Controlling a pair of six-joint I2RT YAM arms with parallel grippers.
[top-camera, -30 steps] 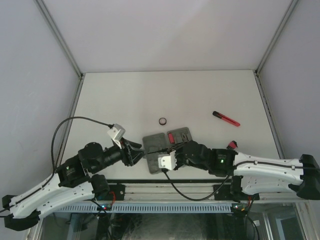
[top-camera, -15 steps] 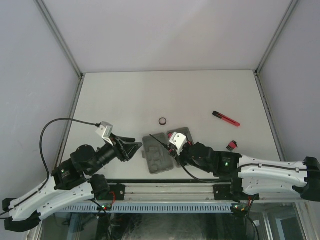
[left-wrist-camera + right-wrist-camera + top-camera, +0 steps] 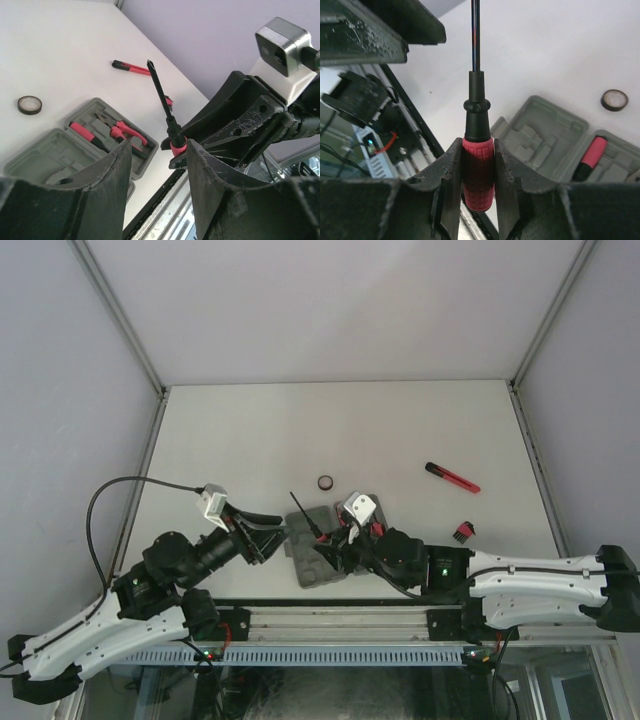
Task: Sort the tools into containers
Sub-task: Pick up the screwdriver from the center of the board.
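From above, we see the right gripper (image 3: 335, 543) closed on a red-handled screwdriver (image 3: 303, 512) at lower centre, over the open grey case (image 3: 308, 566), with the black shaft slanting toward the upper left of the frame. The left gripper (image 3: 268, 532) sits just left of the case, jaws parted and holding nothing. A black ring (image 3: 325, 482) lies just above the case, while a slim red-black stick tool (image 3: 452, 477) and a small comb-like piece (image 3: 462, 532) lie well apart to the right. In the left wrist view the held screwdriver stands tilted at mid-frame, lifted clear of the case. The case's farther half, near mid-frame, already holds red-handled pliers (image 3: 122, 132) and a second screwdriver (image 3: 85, 134). In the right wrist view the two fingers (image 3: 447, 195) press either side of the red handle, the shaft points to the top of the frame, and the case lies below at lower right. We judge the step in hand to be bringing this screwdriver to the left gripper to hand it over. Next the left gripper should take hold of it and the right gripper let go. We cannot tell which slot fits it.
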